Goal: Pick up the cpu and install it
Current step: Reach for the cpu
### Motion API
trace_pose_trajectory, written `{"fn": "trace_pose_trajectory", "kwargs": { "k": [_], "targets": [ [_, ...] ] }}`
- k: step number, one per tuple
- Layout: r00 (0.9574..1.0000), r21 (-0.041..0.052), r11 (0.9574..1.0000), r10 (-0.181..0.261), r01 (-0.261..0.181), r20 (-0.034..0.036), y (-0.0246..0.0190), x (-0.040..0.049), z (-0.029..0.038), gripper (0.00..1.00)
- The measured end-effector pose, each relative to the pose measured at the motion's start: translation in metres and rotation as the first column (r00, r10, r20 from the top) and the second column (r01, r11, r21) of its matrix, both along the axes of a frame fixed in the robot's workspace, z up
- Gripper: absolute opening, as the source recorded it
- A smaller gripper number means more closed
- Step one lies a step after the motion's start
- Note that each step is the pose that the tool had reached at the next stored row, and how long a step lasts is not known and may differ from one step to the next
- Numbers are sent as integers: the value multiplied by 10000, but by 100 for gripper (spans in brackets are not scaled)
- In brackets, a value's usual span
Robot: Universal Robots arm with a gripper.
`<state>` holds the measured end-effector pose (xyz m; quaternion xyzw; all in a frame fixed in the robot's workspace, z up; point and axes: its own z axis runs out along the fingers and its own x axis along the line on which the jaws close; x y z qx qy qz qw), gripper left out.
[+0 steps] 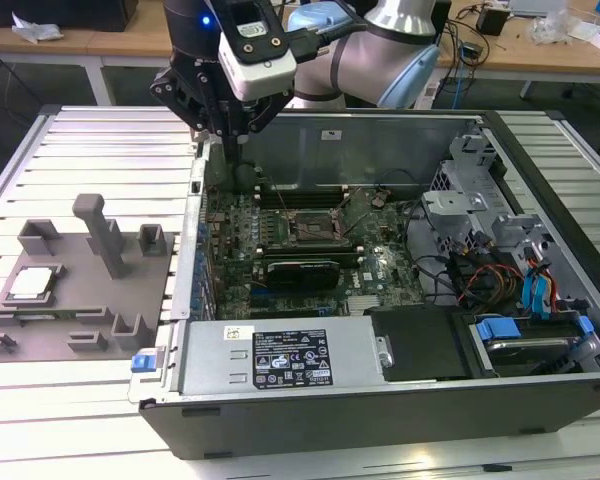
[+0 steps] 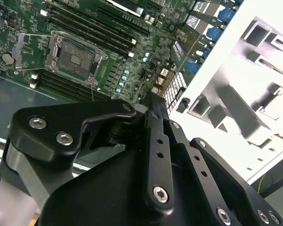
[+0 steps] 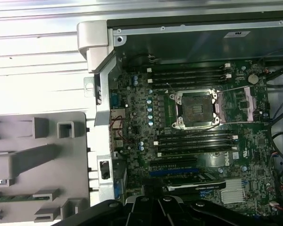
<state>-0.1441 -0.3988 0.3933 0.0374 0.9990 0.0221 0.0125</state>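
The cpu (image 1: 32, 285), a small silvery square chip, lies flat in a recess of the grey fixture (image 1: 80, 300) at the exterior view's left, outside the computer case. My gripper (image 1: 234, 136) hangs above the far left corner of the open case (image 1: 380, 400), well away from the cpu. It is shut, with nothing in it. The motherboard's cpu socket (image 1: 315, 228) sits in the middle of the board and looks bare in both wrist views (image 2: 75, 55) (image 3: 196, 109).
The fixture carries a tall grey post (image 1: 102, 232) and several low blocks around the cpu. Memory slots (image 3: 188, 75) flank the socket. A power supply (image 1: 280, 355), cables and drive bays (image 1: 520, 290) occupy the case's near side and the exterior view's right.
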Motion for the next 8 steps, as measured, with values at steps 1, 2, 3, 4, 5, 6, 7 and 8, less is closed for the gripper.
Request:
{"fn": "trace_pose_trajectory", "kwargs": {
  "k": [1,2,3,4,5,6,7,8],
  "targets": [
    [10000,0,10000,0,0,0,0,-8,0,11],
    [10000,0,10000,0,0,1,0,-17,0,11],
    [10000,0,10000,0,0,0,0,-24,0,11],
    [10000,0,10000,0,0,0,0,-35,0,11],
    [10000,0,10000,0,0,0,0,-42,0,11],
    [10000,0,10000,0,0,0,0,-56,0,11],
    [10000,0,10000,0,0,0,0,-63,0,11],
    [10000,0,10000,0,0,0,0,-78,0,11]
  ]
}}
